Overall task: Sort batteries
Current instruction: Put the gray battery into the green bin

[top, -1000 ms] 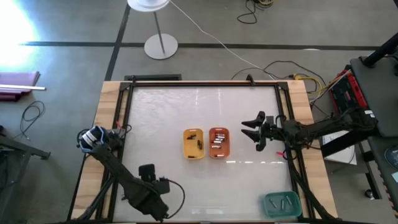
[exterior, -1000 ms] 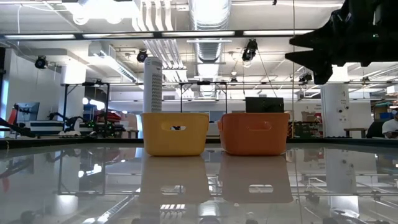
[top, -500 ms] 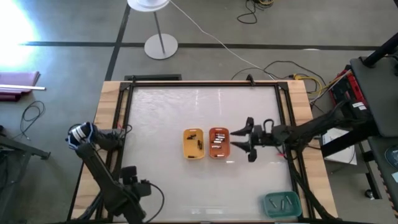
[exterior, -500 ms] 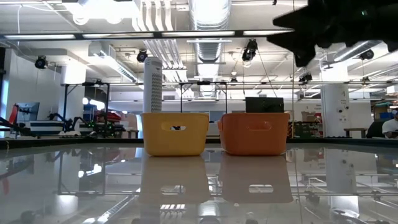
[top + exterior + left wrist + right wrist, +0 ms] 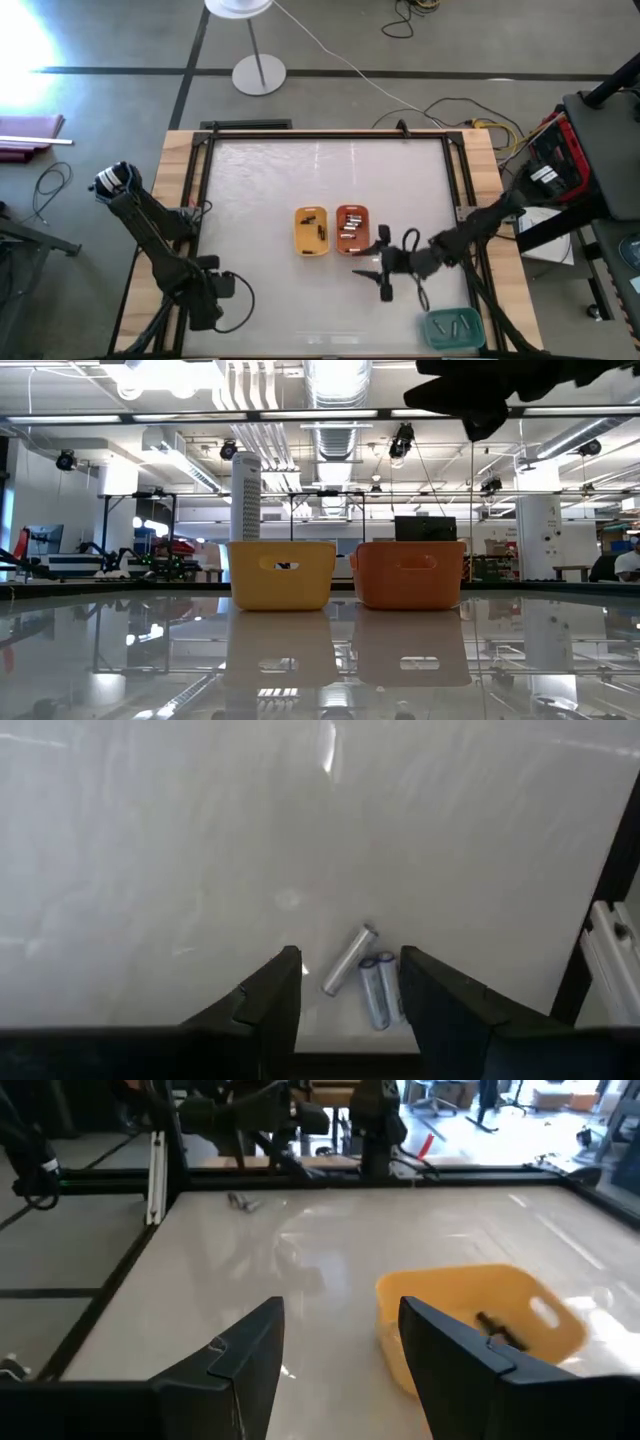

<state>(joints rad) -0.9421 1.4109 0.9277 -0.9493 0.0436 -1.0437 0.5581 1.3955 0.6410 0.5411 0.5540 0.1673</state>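
Three silvery batteries (image 5: 362, 976) lie loose on the table (image 5: 260, 190) between the left hand's (image 5: 348, 995) open, empty fingers. Others fill the yellow tray (image 5: 311, 231) and orange tray (image 5: 351, 229) — at their 4 o'clock hovers the right hand (image 5: 379, 268), open, empty.

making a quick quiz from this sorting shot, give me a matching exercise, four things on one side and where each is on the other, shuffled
Things:
1. yellow tray
2. orange tray
3. teal tray
4. right claw

Places:
A. the table's near right corner
B. mid-table, the left one of the side-by-side pair
C. open, above the table just near of the orange tray
D. mid-table, the right one of the pair

Pairs: 1-B, 2-D, 3-A, 4-C
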